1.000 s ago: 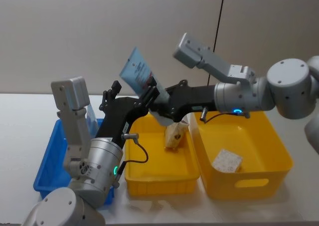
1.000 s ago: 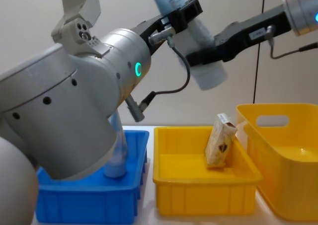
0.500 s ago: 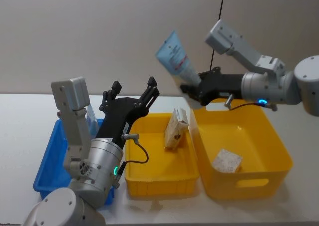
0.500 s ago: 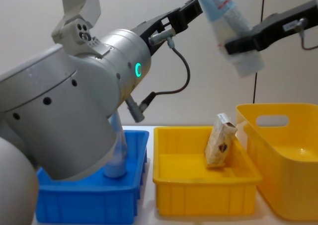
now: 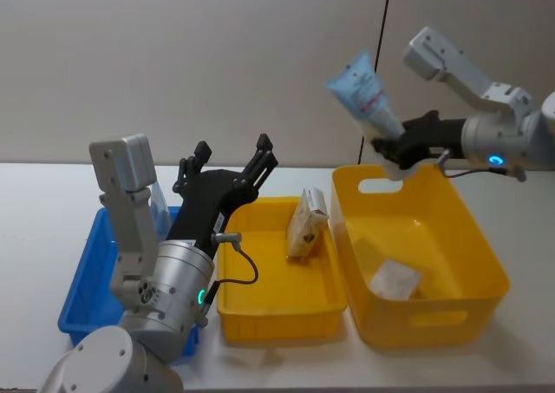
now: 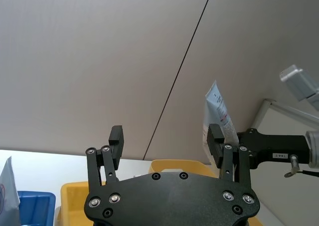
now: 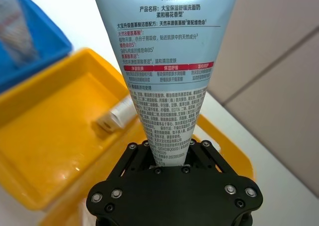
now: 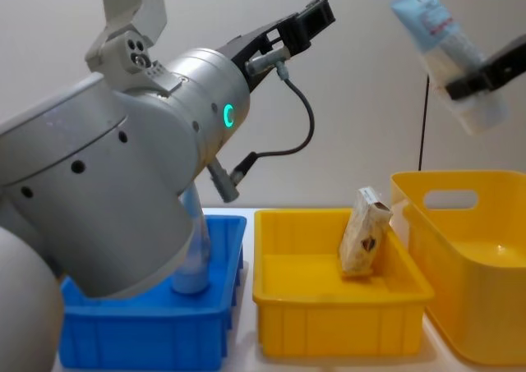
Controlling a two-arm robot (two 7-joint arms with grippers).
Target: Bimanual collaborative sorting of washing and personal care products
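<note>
Head view: right gripper (image 5: 388, 143), clamping tube (image 5: 362, 93), moved right; left gripper (image 5: 230, 160) spread.

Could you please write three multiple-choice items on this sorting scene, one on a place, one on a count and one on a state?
1. Where does the cream carton stand?
A. in the middle yellow bin
B. in the blue bin
C. on the bare table

2. How many yellow bins show in the head view?
A. one
B. two
C. three

3. What state is the left gripper in?
A. shut on a carton
B. shut on the tube
C. open and holding nothing

Answers:
1. A, the carton leans against that bin's right wall.
2. B, the middle bin and the large yellow bin beside it.
3. C, its fingers stand apart in the left wrist view, while the right gripper holds the pale blue tube above the large bin.
</note>
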